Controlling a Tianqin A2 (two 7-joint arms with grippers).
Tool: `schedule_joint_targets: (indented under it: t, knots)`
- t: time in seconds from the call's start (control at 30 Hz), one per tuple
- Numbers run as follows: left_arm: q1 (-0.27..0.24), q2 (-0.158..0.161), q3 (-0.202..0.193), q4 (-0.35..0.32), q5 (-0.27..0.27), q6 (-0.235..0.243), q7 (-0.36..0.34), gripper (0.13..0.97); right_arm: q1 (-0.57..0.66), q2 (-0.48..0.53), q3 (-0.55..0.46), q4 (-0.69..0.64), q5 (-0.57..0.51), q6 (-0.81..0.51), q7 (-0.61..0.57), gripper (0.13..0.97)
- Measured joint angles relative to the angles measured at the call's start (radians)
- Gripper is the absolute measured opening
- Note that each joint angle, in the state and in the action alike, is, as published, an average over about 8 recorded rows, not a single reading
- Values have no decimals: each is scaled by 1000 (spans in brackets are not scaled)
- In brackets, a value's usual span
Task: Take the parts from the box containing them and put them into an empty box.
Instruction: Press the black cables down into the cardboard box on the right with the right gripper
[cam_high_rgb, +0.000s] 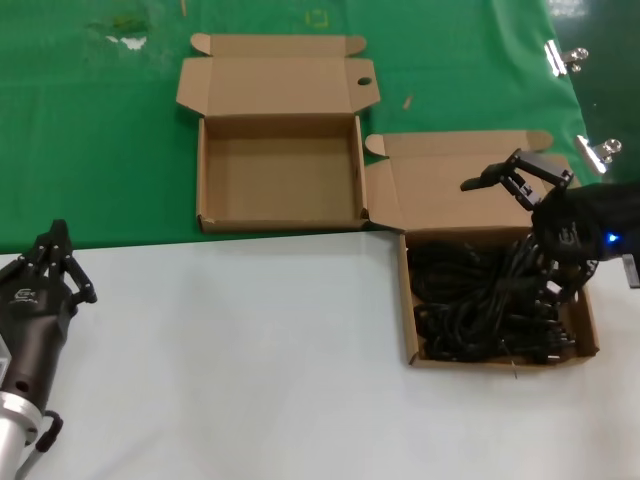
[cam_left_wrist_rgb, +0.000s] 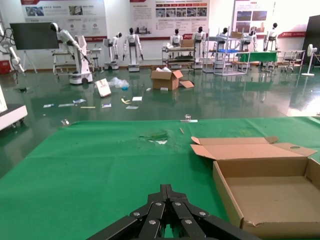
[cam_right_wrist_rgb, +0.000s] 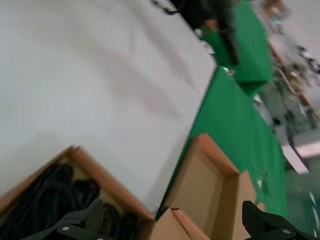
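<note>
The cords (cam_high_rgb: 490, 305) lie in a black tangle inside the full box (cam_high_rgb: 590, 335), which sits on the white part of the table (cam_high_rgb: 250, 370) at the robot's right, its lid (cam_high_rgb: 450, 190) folded back onto the green cloth (cam_high_rgb: 100, 150). The bundles are looped over one another, so no single long axis or plug direction can be made out; the mass fills the tray from wall to wall. The right end effector (cam_high_rgb: 510, 180) hangs over this box's far right side, above the lid, with its fingers spread wide apart and pointing toward the robot's left; the right wrist view shows the two tips well apart with cords (cam_right_wrist_rgb: 55, 192) beneath. The empty box (cam_high_rgb: 205, 170) rests on the green cloth to the left, just beside the full one, its lid open away from the robot. The left end effector (cam_high_rgb: 55, 262) is parked at the near left over the white surface, its fingers drawn together to a point.
</note>
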Motion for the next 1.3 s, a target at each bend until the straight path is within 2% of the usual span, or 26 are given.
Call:
schedule_joint_targets:
  t: [0.33, 0.63, 0.87, 1.17, 1.3]
  knots:
    - [0, 0, 0, 0, 0, 0, 0, 140, 149, -61, -78, -236, -103, -64, -283, 966]
    - [0, 0, 0, 0, 0, 0, 0, 140, 246, -115, -121, -432, -176, -46, -448, 966]
    - [0, 0, 0, 0, 0, 0, 0, 140, 292, -144, -132, -560, -204, -37, -537, 966]
    - [0, 0, 0, 0, 0, 0, 0, 140, 309, -163, -126, -634, -211, -36, -587, 922]
    - [0, 0, 0, 0, 0, 0, 0, 140, 312, -171, -122, -659, -213, -33, -604, 867]
